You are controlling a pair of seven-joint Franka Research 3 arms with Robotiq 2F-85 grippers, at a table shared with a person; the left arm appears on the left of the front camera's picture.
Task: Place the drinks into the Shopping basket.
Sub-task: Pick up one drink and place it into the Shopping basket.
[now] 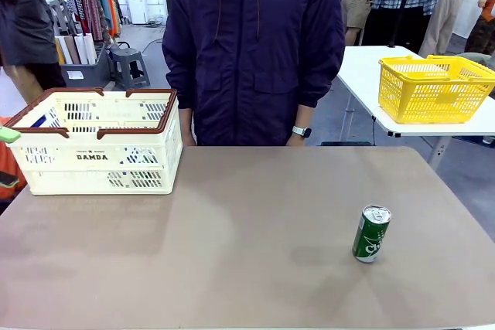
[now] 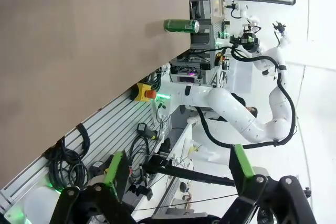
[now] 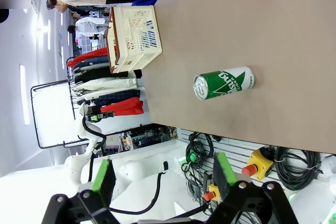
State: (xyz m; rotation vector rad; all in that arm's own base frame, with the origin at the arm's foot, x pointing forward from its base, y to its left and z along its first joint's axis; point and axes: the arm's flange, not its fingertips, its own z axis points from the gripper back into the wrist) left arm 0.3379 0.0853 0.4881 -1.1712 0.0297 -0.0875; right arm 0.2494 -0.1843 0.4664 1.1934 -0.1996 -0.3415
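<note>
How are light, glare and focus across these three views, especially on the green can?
Front view: even light, green can sharp, only a faint shadow on the table. Left wrist view: rolled sideways, white background washed out, can small. Right wrist view: rolled too, can crisp, its print legible.

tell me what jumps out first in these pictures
A lone slim green aluminium can with a silver top stands upright on the brown table, toward the robot's right. At the far left corner sits a cream-white perforated plastic crate with a brown rim, marked DAMDA, and a person in a dark purple jacket stands behind the table's far edge.
</note>
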